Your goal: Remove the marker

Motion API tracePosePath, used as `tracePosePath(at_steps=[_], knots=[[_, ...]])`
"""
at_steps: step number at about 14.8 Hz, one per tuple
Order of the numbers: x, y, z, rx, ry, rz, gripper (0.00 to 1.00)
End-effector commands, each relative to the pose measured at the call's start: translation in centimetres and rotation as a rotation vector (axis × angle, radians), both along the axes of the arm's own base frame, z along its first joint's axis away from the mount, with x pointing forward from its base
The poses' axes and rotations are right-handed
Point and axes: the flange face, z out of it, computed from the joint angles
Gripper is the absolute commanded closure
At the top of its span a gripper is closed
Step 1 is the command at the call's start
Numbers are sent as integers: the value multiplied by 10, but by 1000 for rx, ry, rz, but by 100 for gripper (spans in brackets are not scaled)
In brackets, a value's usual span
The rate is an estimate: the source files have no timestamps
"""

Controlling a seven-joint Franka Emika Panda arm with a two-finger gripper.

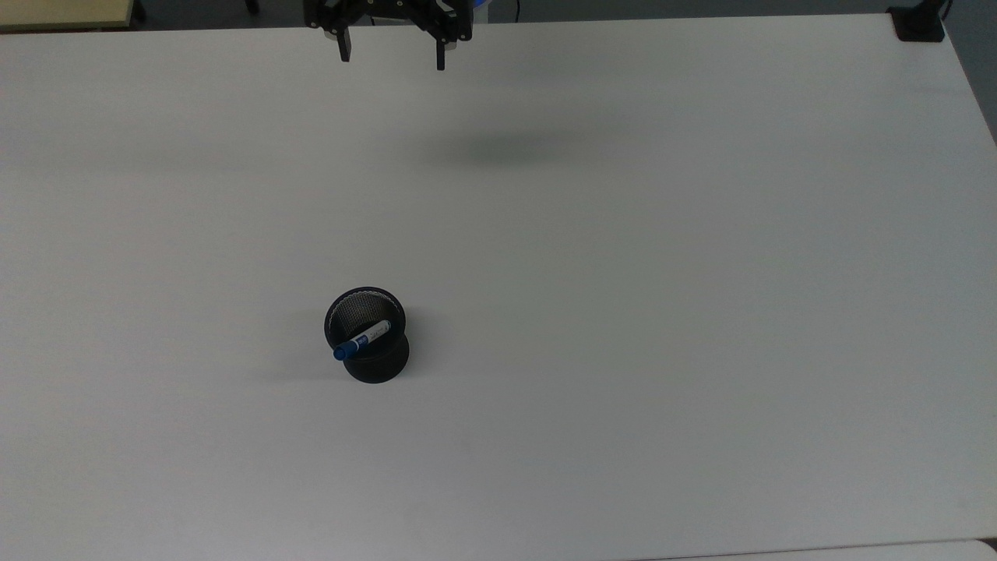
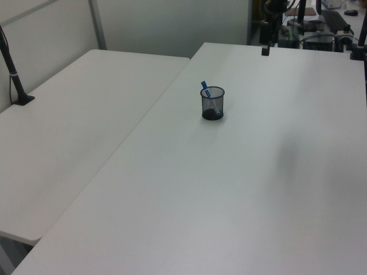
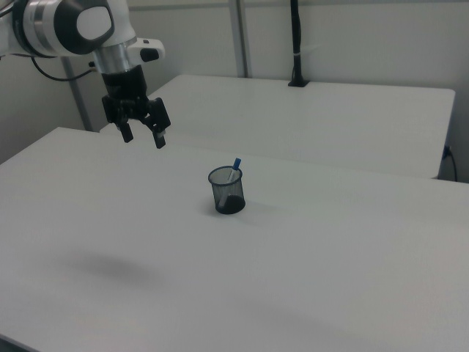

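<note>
A black mesh cup (image 1: 368,335) (image 2: 212,103) (image 3: 227,191) stands upright on the white table (image 1: 623,312). Inside it leans the marker (image 1: 363,340) (image 2: 206,90) (image 3: 234,168), white barrel with a blue cap poking above the rim. My gripper (image 1: 392,53) (image 3: 143,136) hangs high in the air at the top view's upper edge, far from the cup, open with nothing between its fingers. In the left view the gripper (image 2: 265,46) is at the far end of the table.
A second white table (image 2: 80,132) (image 3: 315,117) adjoins this one. A black clamp post (image 2: 14,74) (image 3: 296,44) stands on that second table. A black mount (image 1: 917,23) sits at the top view's upper right corner. Cables and equipment (image 2: 321,28) lie beyond the far edge.
</note>
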Motion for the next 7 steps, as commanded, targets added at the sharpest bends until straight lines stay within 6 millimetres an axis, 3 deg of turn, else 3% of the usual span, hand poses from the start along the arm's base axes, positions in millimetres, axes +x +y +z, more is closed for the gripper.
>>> tracePosePath(at_steps=[1, 7], knots=[[-8, 0, 2, 19, 7, -28, 0], [-8, 0, 2, 20, 6, -22, 0]])
